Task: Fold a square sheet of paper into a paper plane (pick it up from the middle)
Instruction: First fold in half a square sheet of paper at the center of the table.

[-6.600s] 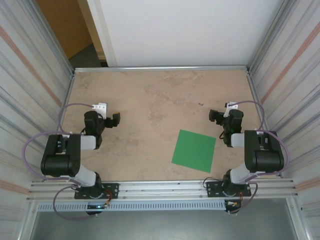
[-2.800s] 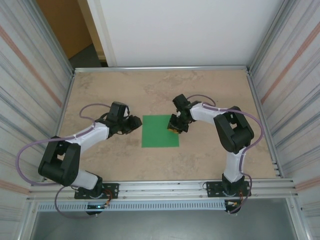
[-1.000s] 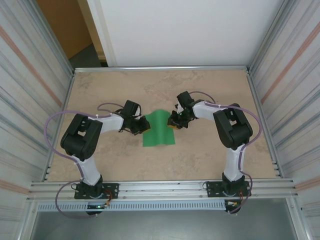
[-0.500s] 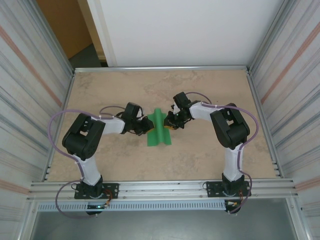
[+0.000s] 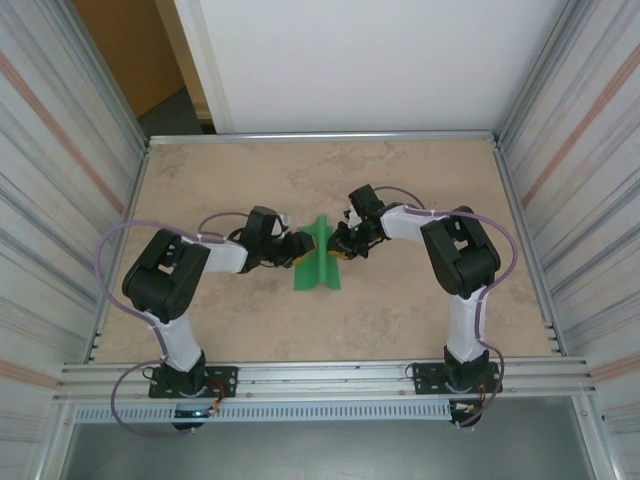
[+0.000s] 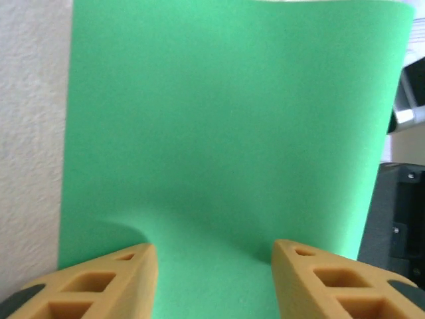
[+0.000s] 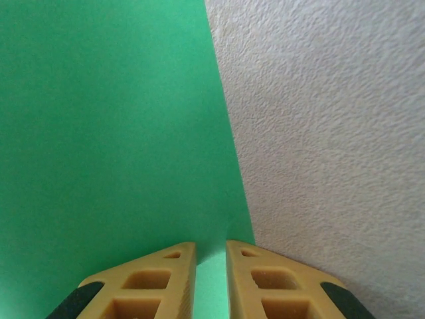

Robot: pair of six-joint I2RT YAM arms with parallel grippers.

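Corrugated metal walls [image 5: 60, 200] at 9 and 3 o'clock and a white panel [image 5: 380, 60] at 12 box in a mottled beige desk [image 5: 420, 320]. Both arms reach inward to its centre. The square sheet of paper [image 5: 318, 262] sits there, buckled into a raised ridge running from 12 to 6 o'clock. Squeezing it from both sides probably lifts the middle so it can be picked up there, as the task asks. The left tool [image 5: 298, 247] is at the ridge's 9 o'clock flank. Its fingers [image 6: 99, 279] are spread and released, with green paper between them and a shallow dimple beside one. The right tool [image 5: 338, 247] is at about 2 o'clock, jaws drawn nearly together. They straddle the sheet's edge, one finger [image 7: 153, 279] over green and the other over bare desk. This looks like pressing rather than clamping, though I cannot tell for sure. Bare desk lies open toward 12 and 6 o'clock, and the walls are well apart from the paper. The ridge's crest is free, with room above it for a tool to come down.
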